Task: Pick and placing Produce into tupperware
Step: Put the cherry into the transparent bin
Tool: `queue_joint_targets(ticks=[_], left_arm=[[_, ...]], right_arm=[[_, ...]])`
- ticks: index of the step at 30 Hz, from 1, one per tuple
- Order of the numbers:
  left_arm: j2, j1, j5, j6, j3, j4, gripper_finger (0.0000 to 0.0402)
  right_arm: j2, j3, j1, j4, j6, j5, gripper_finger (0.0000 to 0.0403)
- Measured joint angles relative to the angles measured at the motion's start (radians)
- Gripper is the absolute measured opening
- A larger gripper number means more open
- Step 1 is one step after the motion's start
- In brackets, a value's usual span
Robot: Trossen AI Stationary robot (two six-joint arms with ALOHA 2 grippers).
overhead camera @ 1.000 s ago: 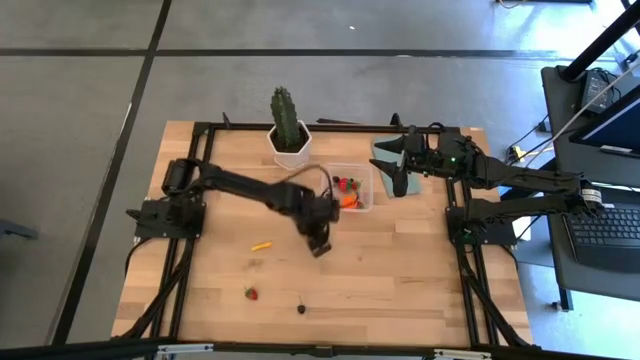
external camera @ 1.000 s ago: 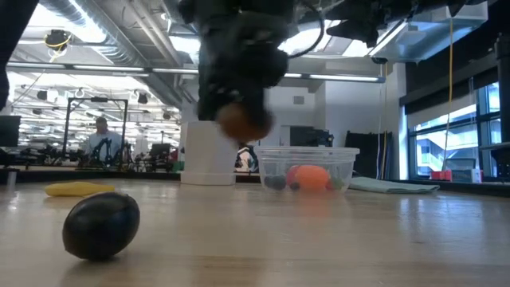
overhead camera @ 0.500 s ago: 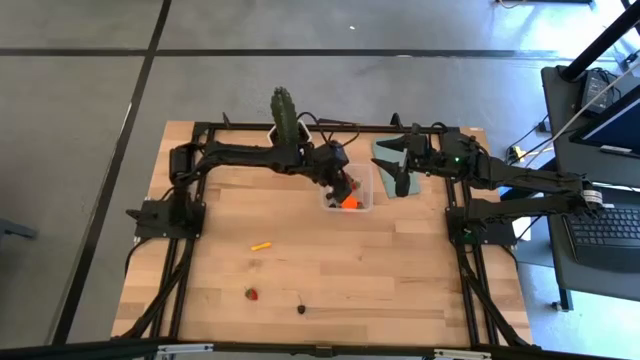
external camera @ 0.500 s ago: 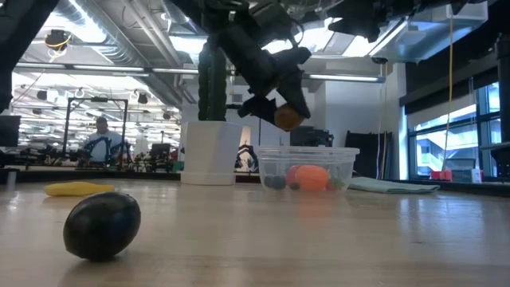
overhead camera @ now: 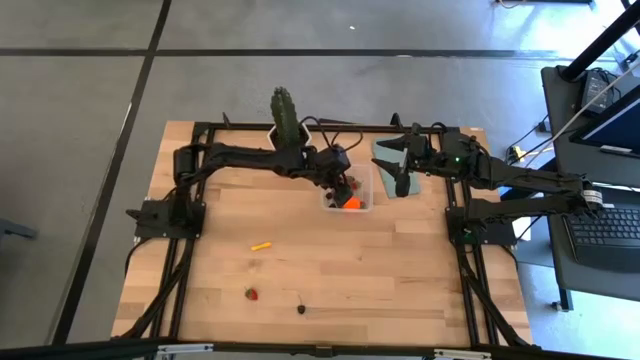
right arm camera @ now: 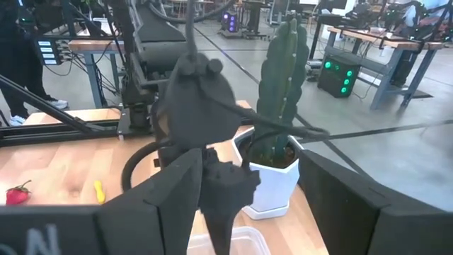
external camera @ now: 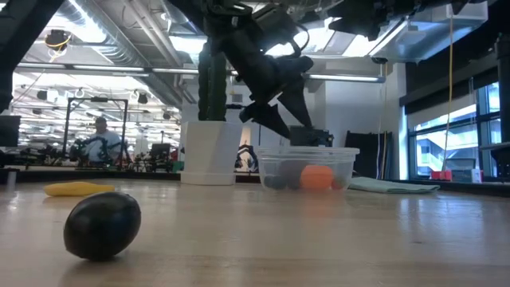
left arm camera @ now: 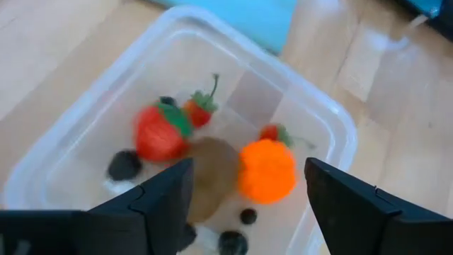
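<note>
The tupperware [overhead camera: 372, 203] [external camera: 307, 163] [left arm camera: 333, 120] stands on the table right of the cactus. It holds strawberries [left arm camera: 159, 134], an orange ball [left arm camera: 267, 170] [external camera: 317, 177], a brown oval [left arm camera: 212, 173] and dark berries [left arm camera: 124, 164]. My left gripper [overhead camera: 345, 187] [external camera: 292, 127] [left arm camera: 248, 205] hangs open just above it, slanting down, with nothing between its fingers. My right gripper [overhead camera: 400, 181] [right arm camera: 248, 205] waits open and empty, high over the blue-grey cloth [overhead camera: 385, 150]. A yellow stick [overhead camera: 261, 245] [external camera: 80, 189], a strawberry [overhead camera: 251, 294] and a dark berry [overhead camera: 301, 309] [external camera: 102, 226] lie on the wood nearer the front.
The tall green cactus [overhead camera: 288, 125] [external camera: 211, 119] in its white pot stands right beside the tupperware, at its left. Black frame rails [overhead camera: 190, 250] run along both sides of the table. Bare wood [overhead camera: 380, 270] lies in the middle and near right.
My left gripper has carried the brown oval from the table's middle toward the far edge and right, tipping less steeply, and stopped over the tupperware. It has let go, and the oval now lies inside among the other fruit.
</note>
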Motion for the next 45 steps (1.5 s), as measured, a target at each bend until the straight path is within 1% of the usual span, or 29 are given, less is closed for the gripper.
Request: queue_joint_targets(ticks=[2, 6, 10, 12, 14, 16, 18, 20, 24, 28, 31, 35, 38, 42, 45], left_arm=[[0.009, -0.005, -0.001, 0.000, 0.002, 0.017, 0.0258], [0.007, -0.015, 0.015, 0.000, 0.001, -0.011, 0.0253], [-0.043, -0.026, 0.143, 0.001, 0.002, -0.144, 0.0246], [-0.073, -0.053, 0.196, 0.021, 0.002, -0.258, 0.0243], [-0.083, -0.099, 0.215, 0.036, 0.002, -0.343, 0.0240], [-0.089, -0.153, 0.207, 0.048, 0.001, -0.425, 0.0238], [-0.091, -0.213, 0.183, 0.077, 0.002, -0.453, 0.0238], [-0.090, -0.273, 0.117, 0.095, 0.001, -0.485, 0.0237], [-0.083, -0.356, -0.021, 0.097, 0.001, -0.482, 0.0237], [-0.083, -0.433, -0.109, 0.097, 0.001, -0.464, 0.0237], [-0.083, -0.496, -0.134, 0.093, 0.001, -0.450, 0.0237], [-0.083, -0.554, -0.167, 0.015, 0.001, -0.446, 0.0240], [-0.083, -0.603, -0.183, -0.034, 0.001, -0.433, 0.0241], [-0.083, -0.661, -0.220, -0.035, 0.001, -0.420, 0.0235], [-0.083, -0.682, -0.211, -0.035, 0.001, -0.420, 0.0232]], right_arm=[[0.000, 0.000, 0.000, 0.000, 0.000, 0.000, 0.0239], [0.000, 0.000, 0.000, -0.001, 0.003, 0.000, 0.0239], [0.000, 0.000, 0.000, -0.001, 0.003, 0.000, 0.0239], [0.000, 0.000, 0.000, -0.001, 0.003, 0.000, 0.0239], [0.000, 0.000, 0.000, 0.000, 0.000, 0.000, 0.0239], [0.000, 0.000, 0.000, 0.003, -0.002, 0.000, 0.0239], [0.000, 0.000, -0.001, 0.004, -0.001, 0.000, 0.0239], [0.000, 0.000, -0.002, 0.009, -0.002, 0.000, 0.0239], [0.000, 0.000, -0.005, 0.013, 0.009, 0.001, 0.0239], [0.000, 0.000, -0.005, 0.020, 0.031, 0.001, 0.0239], [0.000, 0.000, -0.005, 0.019, 0.036, 0.001, 0.0239], [0.000, 0.000, -0.005, 0.018, 0.081, 0.001, 0.0239], [0.001, 0.000, -0.005, 0.018, 0.080, 0.001, 0.0239], [0.001, 0.000, -0.005, 0.015, 0.080, 0.001, 0.0239], [0.001, 0.000, -0.005, 0.015, 0.079, 0.001, 0.0239]])
